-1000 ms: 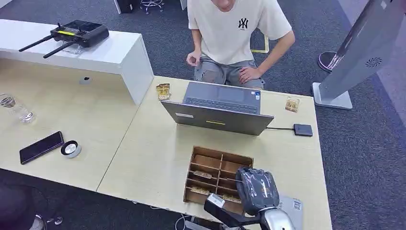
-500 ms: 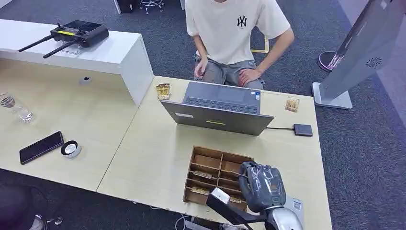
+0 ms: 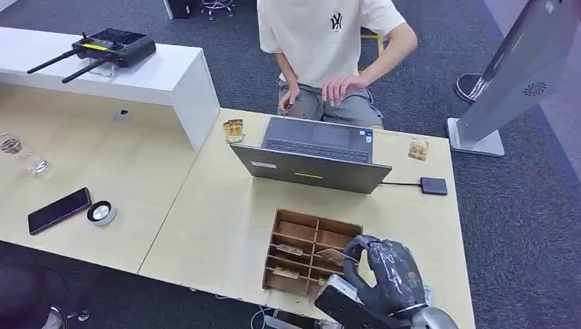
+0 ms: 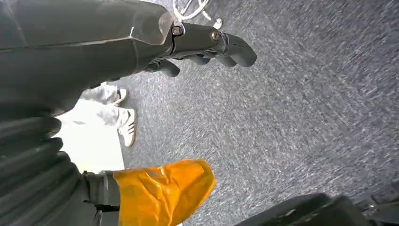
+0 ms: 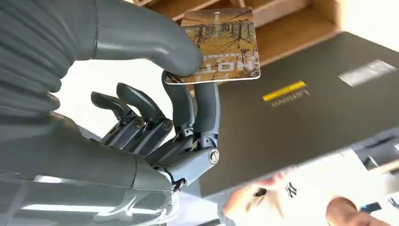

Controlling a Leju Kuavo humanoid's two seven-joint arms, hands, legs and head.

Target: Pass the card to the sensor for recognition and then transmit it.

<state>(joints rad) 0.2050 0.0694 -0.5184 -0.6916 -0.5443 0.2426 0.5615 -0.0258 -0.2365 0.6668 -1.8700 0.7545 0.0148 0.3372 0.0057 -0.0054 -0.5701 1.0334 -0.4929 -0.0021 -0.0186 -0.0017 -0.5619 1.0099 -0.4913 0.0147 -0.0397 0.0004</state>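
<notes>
Wooden and divided into small compartments, the card box (image 3: pixel 312 250) sits near the front edge of the pale worktop (image 3: pixel 219 226), close enough that the robot's right arm can reach it from below. The right robot hand (image 3: pixel 384 271) is over the box's right side and grasps the card (image 5: pixel 221 44): in the right wrist view the thick thumb presses on the card's printed face while darker fingers (image 5: pixel 207 101) back it from the other side, so it is pinched at 1 end and most of its surface stands free. That grip looks deliberate, since a free face can be laid against a reader. The card is clear of the compartments, apart from the other cards (image 3: pixel 286 272) lying in the box.

Beyond the box stands an open laptop (image 3: pixel 312 154), its lid back turned to the robot and its keyboard toward the seated person (image 3: pixel 329 48). A cable runs from it to a small dark square device (image 3: pixel 433 186) on the worktop's right side; I judge this to be the sensor, set out in the open where a card can be brought over it. The step in hand would then be carrying the card there, then handing it on.

The left robot hand (image 4: pixel 207 47) hangs over grey carpet, fingers loosely curled and released, with nothing in them.
</notes>
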